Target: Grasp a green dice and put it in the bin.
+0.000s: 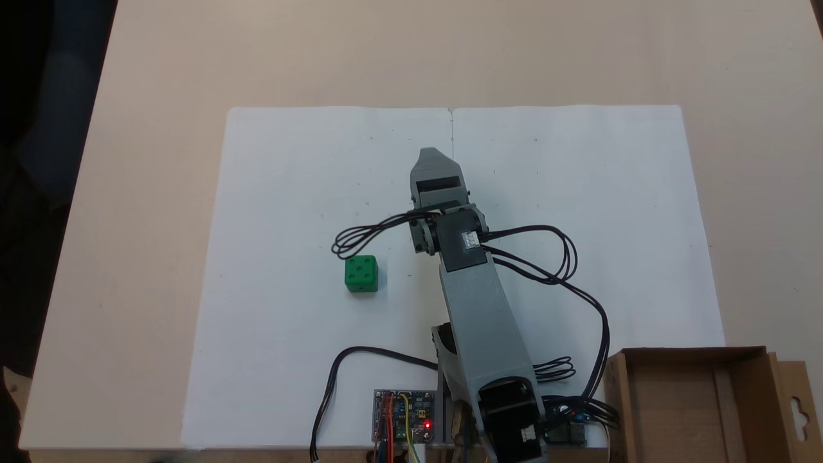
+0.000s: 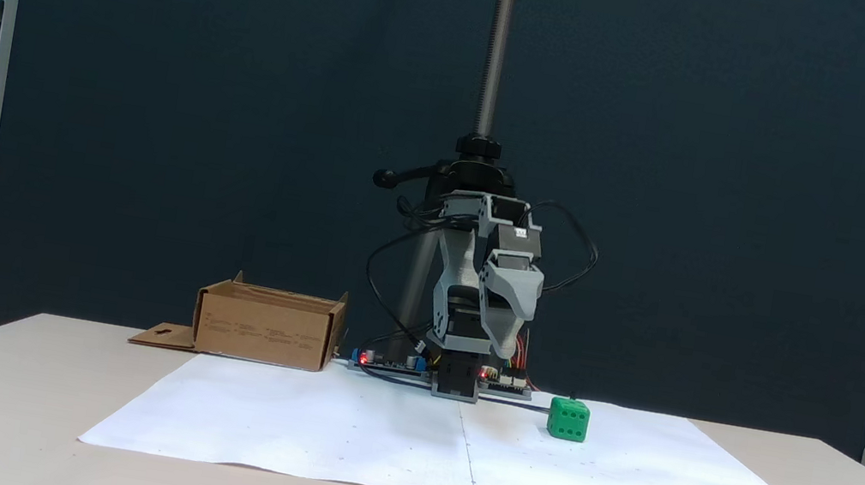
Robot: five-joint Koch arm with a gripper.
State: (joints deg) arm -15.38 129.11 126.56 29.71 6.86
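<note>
One green dice (image 1: 361,274) is sitting on white paper (image 1: 289,360), well apart from the bin (image 1: 697,405); gripper (image 1: 432,156) is hanging above the paper, jaw state unclear.

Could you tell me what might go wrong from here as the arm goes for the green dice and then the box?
1. The gripper points away from the green dice, so a rough swing could knock it across the white paper.
2. The loose black cables hang near the dice and might drag it.
3. The bin sits at the table's corner beside the base, so a short release may hit its wall.
</note>
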